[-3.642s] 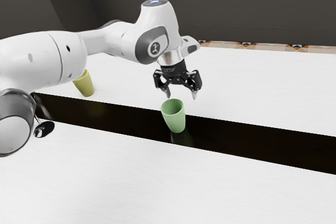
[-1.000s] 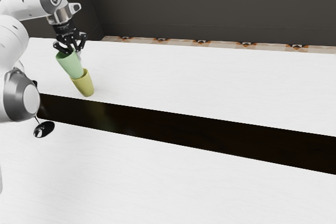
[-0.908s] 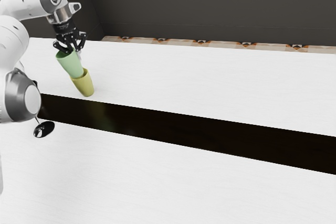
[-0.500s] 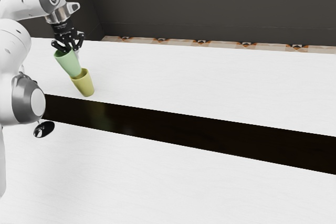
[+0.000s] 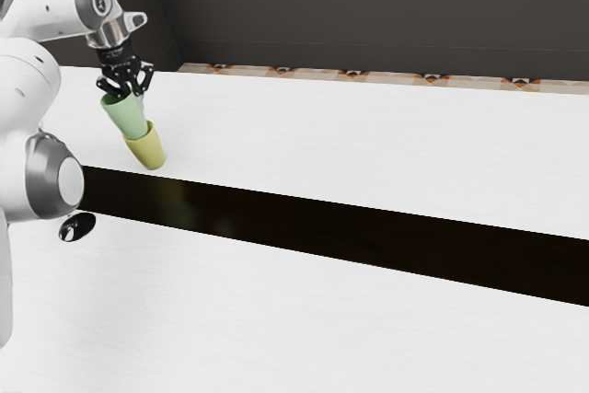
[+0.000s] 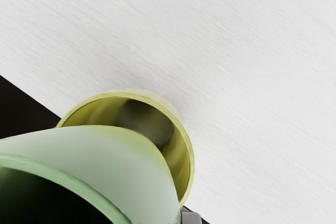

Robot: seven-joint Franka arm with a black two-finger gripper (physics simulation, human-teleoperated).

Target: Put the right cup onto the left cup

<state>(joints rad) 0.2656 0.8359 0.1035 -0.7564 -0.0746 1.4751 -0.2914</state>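
Whereas green cup (image 5: 127,118) looks pale, yellow cup (image 5: 148,151) appears olive-tinged.

I saw a white table (image 5: 350,144) with a long black stripe (image 5: 368,238) across it. A yellow cup (image 5: 148,153) stood on the white, just beside the stripe.

Dark gray wall (image 5: 368,6) behind a white table (image 5: 368,154).

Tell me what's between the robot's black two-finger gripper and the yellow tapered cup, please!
A pale green tapered cup is there, right under the black gripper and above the yellow cup. You can see it in the exterior view.
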